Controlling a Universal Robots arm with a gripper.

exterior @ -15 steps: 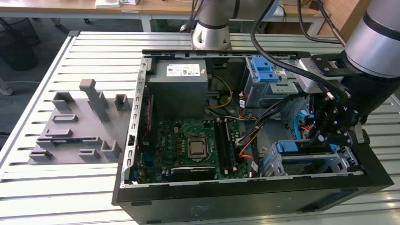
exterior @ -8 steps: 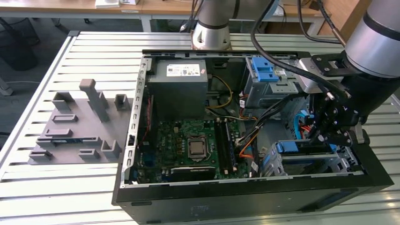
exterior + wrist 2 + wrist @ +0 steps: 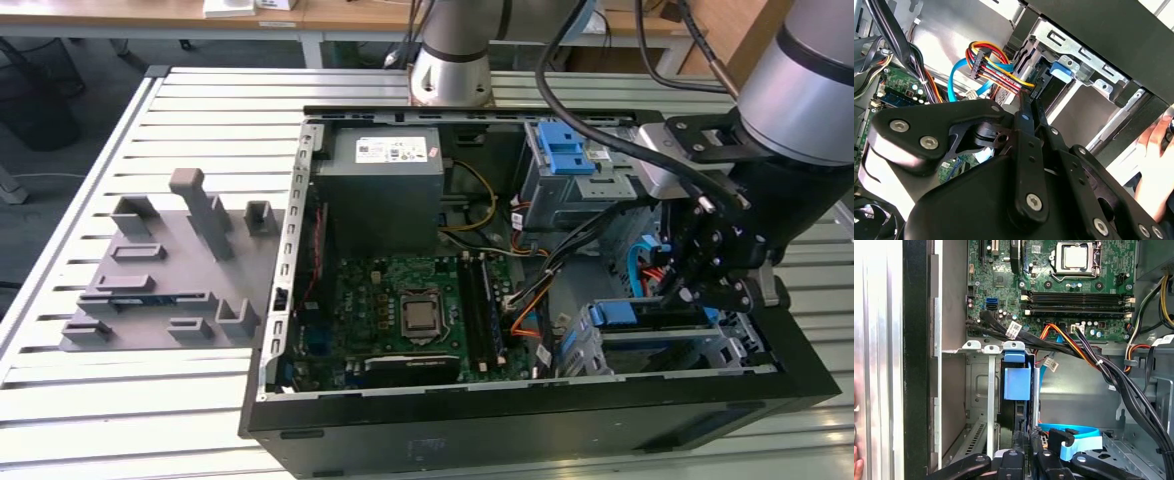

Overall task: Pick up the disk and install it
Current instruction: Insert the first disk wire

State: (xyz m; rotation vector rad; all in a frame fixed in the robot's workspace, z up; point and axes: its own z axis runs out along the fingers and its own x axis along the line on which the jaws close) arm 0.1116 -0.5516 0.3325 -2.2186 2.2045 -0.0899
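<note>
The tool (image 3: 705, 290) appears clenched on the disk (image 3: 1016, 384) standing edgewise in the computer case's (image 3: 534, 420) drive cage (image 3: 985, 405). Rigid, dense, shock-sensitive; best held by its blue frame.

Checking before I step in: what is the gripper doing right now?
Gripper: down in the case at the drive bay, fingers close together around the blue-framed disk seated in the bay; looks shut on it.

Ribbed silver metal worktable (image 3: 107, 400), pale wooden desks (image 3: 320, 15) behind it, dark grey floor (image 3: 80, 80) at the exterior view's left, bright even light
</note>
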